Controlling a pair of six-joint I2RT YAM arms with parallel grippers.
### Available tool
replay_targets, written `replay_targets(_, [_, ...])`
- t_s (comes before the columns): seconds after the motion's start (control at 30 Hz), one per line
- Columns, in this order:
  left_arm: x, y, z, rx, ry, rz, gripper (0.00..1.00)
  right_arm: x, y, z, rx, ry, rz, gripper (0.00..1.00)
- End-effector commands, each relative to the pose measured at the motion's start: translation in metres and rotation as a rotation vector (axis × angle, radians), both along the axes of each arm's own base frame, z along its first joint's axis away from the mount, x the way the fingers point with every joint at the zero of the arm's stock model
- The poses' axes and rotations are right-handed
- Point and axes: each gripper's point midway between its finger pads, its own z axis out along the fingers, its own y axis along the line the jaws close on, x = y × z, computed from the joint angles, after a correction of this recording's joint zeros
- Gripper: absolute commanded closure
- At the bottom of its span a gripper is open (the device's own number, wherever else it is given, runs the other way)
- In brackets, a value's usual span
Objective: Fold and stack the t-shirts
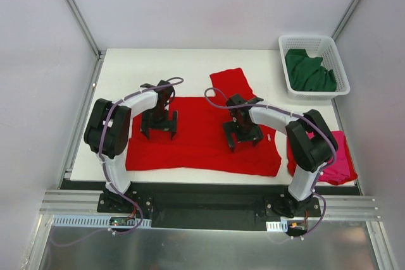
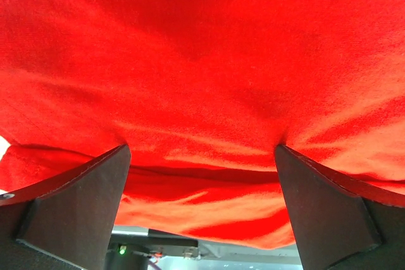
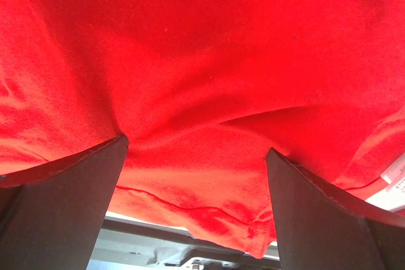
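Top external view: we are finding the red t-shirt (image 1: pixel 202 147) lying spread on the table (image 1: pixel 126 74). The left gripper (image 1: pixel 159 133) and right gripper (image 1: pixel 243 141) are standing wide open, tips pressing the cloth and holding nothing. We are judging the first fold as only beginning. The next move calls for pinching an edge.

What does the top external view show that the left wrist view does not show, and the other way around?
Only the top view shows the white basket holding the green t-shirt, the pink t-shirt at the near right, and the right gripper. Only the left wrist view shows the cloth puckering at the fingertips. Both show the red t-shirt under the open left gripper.
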Motion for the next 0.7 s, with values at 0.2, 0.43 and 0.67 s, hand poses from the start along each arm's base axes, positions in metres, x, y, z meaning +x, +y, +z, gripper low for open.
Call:
replay_targets(0.2, [-0.025, 0.010, 0.009, 0.015, 0.016, -0.018, 0.01, -0.030, 0.008, 0.020, 0.003, 0.055, -0.026, 0.04])
replay_targets(0.43, [-0.012, 0.010, 0.055, 0.029, -0.078, -0.001, 0.01, -0.010, 0.003, 0.071, -0.041, -0.052, -0.033, 0.04])
replay_targets(0.67, [0.003, 0.006, 0.114, -0.023, -0.241, 0.012, 0.01, 0.015, -0.002, 0.103, -0.053, -0.184, -0.001, 0.04])
